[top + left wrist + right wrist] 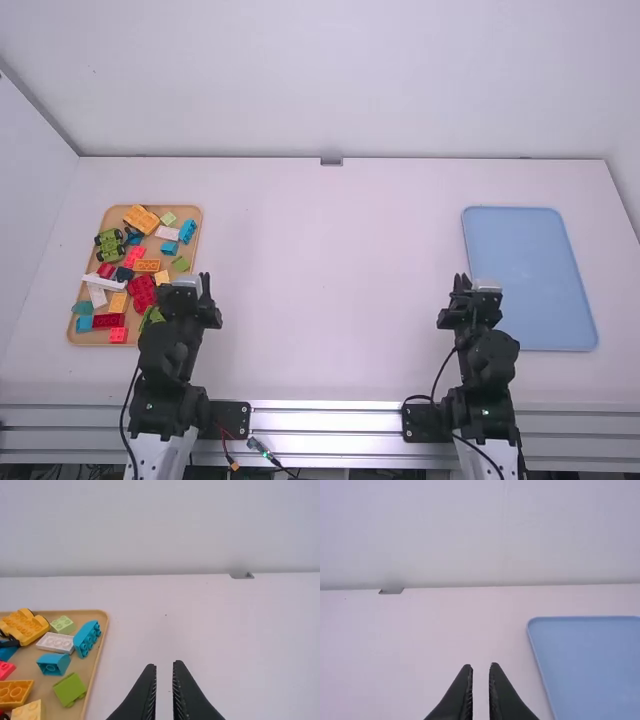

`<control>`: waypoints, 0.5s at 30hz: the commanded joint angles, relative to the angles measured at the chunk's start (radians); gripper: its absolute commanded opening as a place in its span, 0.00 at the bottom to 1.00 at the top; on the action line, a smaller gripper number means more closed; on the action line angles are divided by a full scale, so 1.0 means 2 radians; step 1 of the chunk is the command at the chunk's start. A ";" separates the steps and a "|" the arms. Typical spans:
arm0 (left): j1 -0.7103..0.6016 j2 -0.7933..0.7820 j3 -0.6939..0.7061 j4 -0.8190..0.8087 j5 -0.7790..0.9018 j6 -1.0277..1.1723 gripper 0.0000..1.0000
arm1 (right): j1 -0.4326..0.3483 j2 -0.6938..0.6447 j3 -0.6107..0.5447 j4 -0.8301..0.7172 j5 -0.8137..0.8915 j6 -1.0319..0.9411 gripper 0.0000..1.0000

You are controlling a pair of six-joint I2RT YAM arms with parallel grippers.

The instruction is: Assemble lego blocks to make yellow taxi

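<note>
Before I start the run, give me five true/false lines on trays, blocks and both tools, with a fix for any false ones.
1. The tan tray has blocks of several colours in it. True.
2. The blue tray lies on the left arm's side of the table. False: the blue tray is on the right arm's side.
3. A tool is holding a green block. False: left tool and right tool both hold nothing.
4. The big yellow block lies near the tan tray's far edge. True.
5. Both tools have their fingertips pressed together. False: each shows a gap between them.
</note>
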 commanded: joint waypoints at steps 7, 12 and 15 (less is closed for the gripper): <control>-0.002 0.093 0.135 -0.045 -0.023 -0.008 0.21 | 0.002 0.048 0.057 0.023 -0.001 -0.008 0.22; 0.006 0.188 0.257 -0.093 -0.033 -0.011 0.30 | 0.003 0.083 0.088 0.038 -0.003 -0.012 0.31; 0.011 0.252 0.336 -0.117 -0.040 -0.013 0.36 | 0.004 0.105 0.107 0.047 -0.003 -0.014 0.37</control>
